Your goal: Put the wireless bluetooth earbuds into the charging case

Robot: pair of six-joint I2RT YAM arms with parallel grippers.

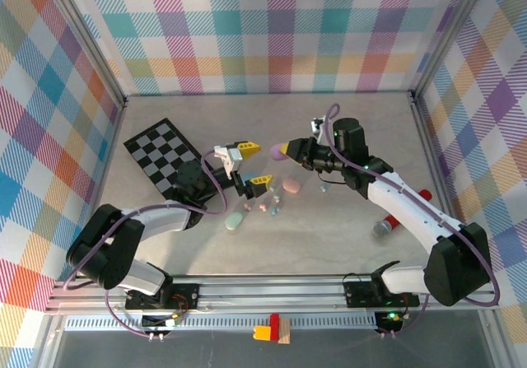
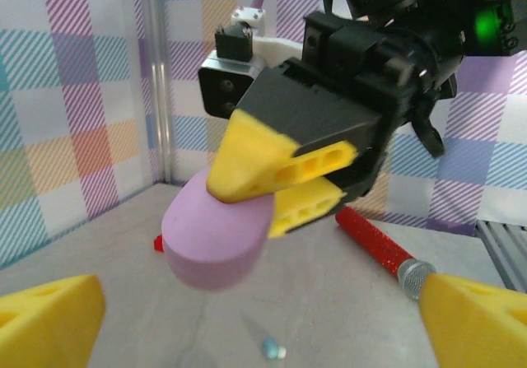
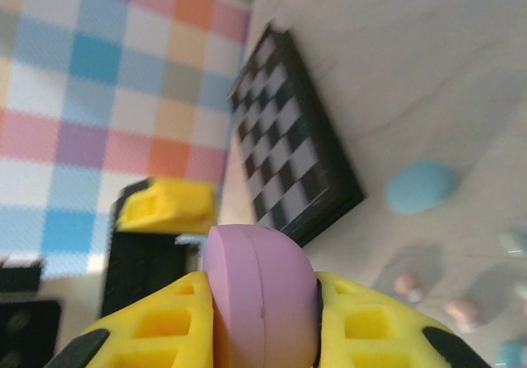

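- Right gripper [image 1: 286, 148]: jaws clenched on the purple charging case [image 3: 259, 290]. In the right wrist view the case sits edge-on between the two yellow fingers [image 3: 375, 327], touching both, with its seam line facing the camera.
- The case is lifted clear of the desk [image 1: 346, 244]; the left wrist view shows bare surface beneath its rounded end.
- Whether the held case is open cannot be told; only a closed seam shows.
- Left gripper [image 1: 259, 164]: jaws released and spread wide, grasping nothing. It faces the right gripper, near it but apart from the case.
- Earbuds [image 1: 274, 210]: several tiny pastel pieces lie loose on the desk in a cluster below the two grippers, none inside a case. One more lies apart to the right [image 1: 325, 190].
- A blue-and-white earbud [image 2: 272, 349] lies on the desk under the held case in the left wrist view.
- Pink case [image 1: 291, 186]: on the desk, just beside the cluster, closed.
- Pale blue-green case [image 1: 235, 221]: on the desk, to the left of the cluster.
- Checkerboard [image 1: 163, 156]: flat on the desk at the left, set askew.
- Red toy microphone [image 1: 394, 221]: lying on the desk at the right, under the right arm.
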